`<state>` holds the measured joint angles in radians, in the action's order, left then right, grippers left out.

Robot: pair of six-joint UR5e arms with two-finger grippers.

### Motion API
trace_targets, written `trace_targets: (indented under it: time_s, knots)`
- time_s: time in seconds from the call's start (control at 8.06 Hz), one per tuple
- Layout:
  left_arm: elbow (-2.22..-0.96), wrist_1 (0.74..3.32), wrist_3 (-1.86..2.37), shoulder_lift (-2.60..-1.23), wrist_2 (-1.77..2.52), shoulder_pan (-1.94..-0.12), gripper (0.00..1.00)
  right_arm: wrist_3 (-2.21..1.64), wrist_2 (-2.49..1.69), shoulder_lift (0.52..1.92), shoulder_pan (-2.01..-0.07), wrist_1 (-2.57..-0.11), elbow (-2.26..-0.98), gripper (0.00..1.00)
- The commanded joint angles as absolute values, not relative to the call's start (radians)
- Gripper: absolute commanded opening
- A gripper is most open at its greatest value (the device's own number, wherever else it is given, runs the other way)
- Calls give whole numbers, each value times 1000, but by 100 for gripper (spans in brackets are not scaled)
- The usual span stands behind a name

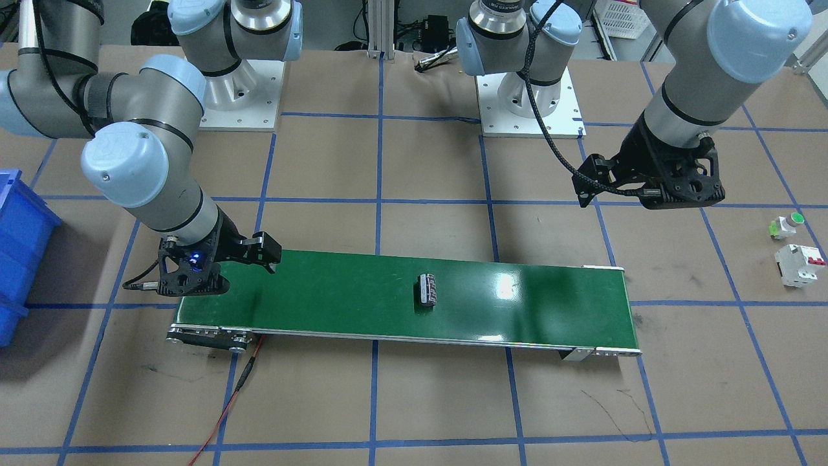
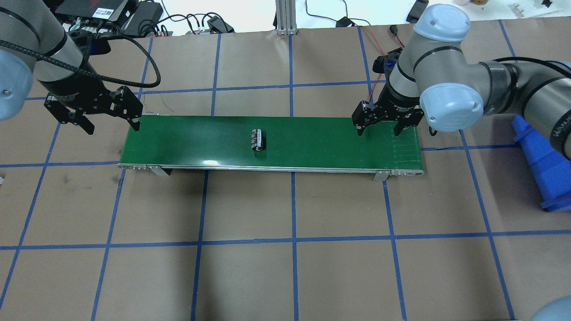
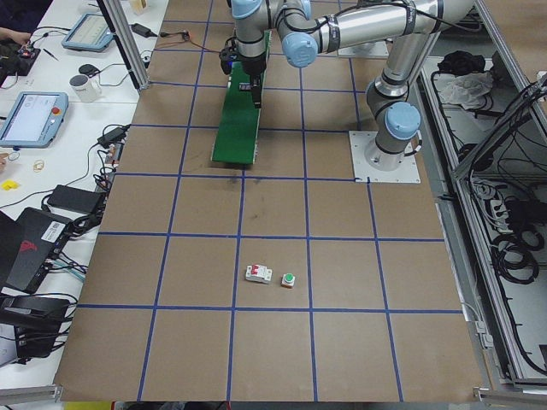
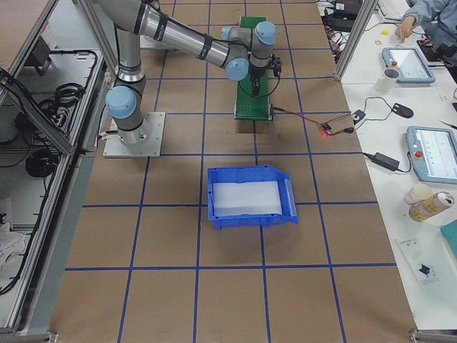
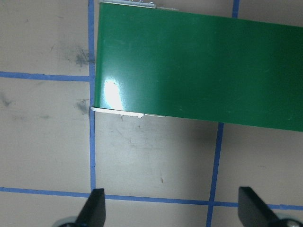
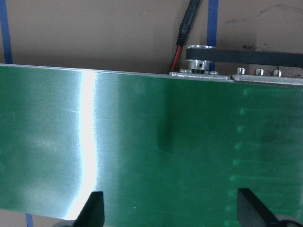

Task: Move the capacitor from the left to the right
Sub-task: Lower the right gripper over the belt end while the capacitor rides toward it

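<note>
The capacitor (image 2: 258, 139), a stubby dark cylinder with pale markings, lies on its side near the middle of the green conveyor belt (image 2: 321, 140); it also shows in the front view (image 1: 427, 288). My left gripper (image 2: 111, 126) is open and empty, hovering just off the belt's left end, well apart from the capacitor. The left wrist view shows its fingertips (image 5: 97, 204) spread over brown table beside the belt's end. My right gripper (image 2: 378, 130) is open and empty above the belt's right end, and its wrist view shows bare belt (image 6: 156, 142). The capacitor shows in neither wrist view.
A white circuit breaker (image 1: 799, 264) and a green-capped push button (image 1: 786, 225) sit on the table beyond the belt's left end. A blue bin (image 4: 250, 196) stands beyond the right end. A red wire (image 1: 226, 408) runs from the belt's motor end.
</note>
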<state>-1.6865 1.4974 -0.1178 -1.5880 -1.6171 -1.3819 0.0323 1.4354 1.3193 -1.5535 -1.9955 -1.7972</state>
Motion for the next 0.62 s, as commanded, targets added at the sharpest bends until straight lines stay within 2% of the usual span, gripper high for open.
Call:
trace_targets:
  time_s: [0.0, 0.5]
  knots:
    - [-1689, 1497, -120, -1586, -1621, -1382, 100, 26, 1431, 1319, -1557, -1994, -1798, 100]
    - [-1692, 1499, -118, -1588, -1615, -1384, 100, 20, 1431, 1310, -1562, -2006, -1804, 100]
